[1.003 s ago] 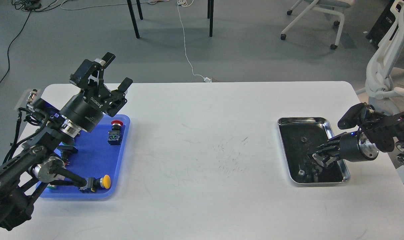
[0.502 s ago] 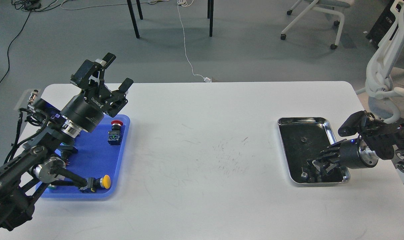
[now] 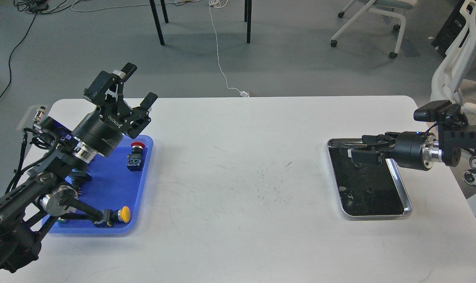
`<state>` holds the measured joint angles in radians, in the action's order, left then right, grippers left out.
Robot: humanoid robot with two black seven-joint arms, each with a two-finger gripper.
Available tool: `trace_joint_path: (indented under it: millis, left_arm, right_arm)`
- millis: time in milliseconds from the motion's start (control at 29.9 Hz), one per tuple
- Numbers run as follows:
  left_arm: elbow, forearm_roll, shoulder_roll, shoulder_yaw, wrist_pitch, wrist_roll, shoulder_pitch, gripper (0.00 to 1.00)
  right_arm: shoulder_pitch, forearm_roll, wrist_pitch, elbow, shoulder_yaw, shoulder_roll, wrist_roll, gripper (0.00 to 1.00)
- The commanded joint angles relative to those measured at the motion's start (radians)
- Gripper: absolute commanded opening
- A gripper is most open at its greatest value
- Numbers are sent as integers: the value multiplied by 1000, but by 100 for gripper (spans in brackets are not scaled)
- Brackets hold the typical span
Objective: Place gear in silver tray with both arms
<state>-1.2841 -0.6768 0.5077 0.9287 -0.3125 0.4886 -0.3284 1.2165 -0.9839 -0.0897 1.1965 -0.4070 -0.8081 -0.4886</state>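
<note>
The silver tray [image 3: 403, 188] lies on the white table at the right, with a dark scuffed floor. A few small dark specks lie on its floor, one near the middle [image 3: 369, 190]. They are too small to tell whether any is a gear. My right gripper [image 3: 356, 148] slants down from the right and hovers over the tray's far end, pointing left. Its fingers stand a little apart with nothing seen between them. My left gripper [image 3: 138, 85] is open and empty, raised above the far end of the blue tray [image 3: 116, 184].
The blue tray holds a red push button [image 3: 137, 146] on a black-and-blue switch block, a yellow push button [image 3: 124, 214], and parts hidden under my left arm. Office chairs stand beyond the table's right end. The table's front edge is near.
My right gripper has lifted from the tray's near end, moved to the far end and turned, but still slants down. My left arm has barely moved.
</note>
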Motion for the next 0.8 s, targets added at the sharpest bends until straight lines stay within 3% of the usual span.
trace_joint_path:
  millis: [0,167,268,368,535,769]
  left_arm:
    - [0,-9,-26,1,24,0,20,98]
    - [3,-15,-100,25,69,0,61,98]
    - [6,-26,-150,102,61,-54,84,98]
    - [9,-26,-184,156,58,-102,136,98]
    - [15,-46,-247,180,59,-127,218,98]
    - [5,-47,-261,203,59,-130,250,98]
  right_arm:
    - [-118,323,-11,3,196,55,0,96]
    - [-294,704,-21,5,474,136,0,98]
    - [-391,832,-21,37,608,167,0,98]
    - [-486,881,-16,45,724,190,0,99]
    - [-607,861,-15,52,792,237,0,99]
    - [-614,857,-11,74,809,224,0,99]
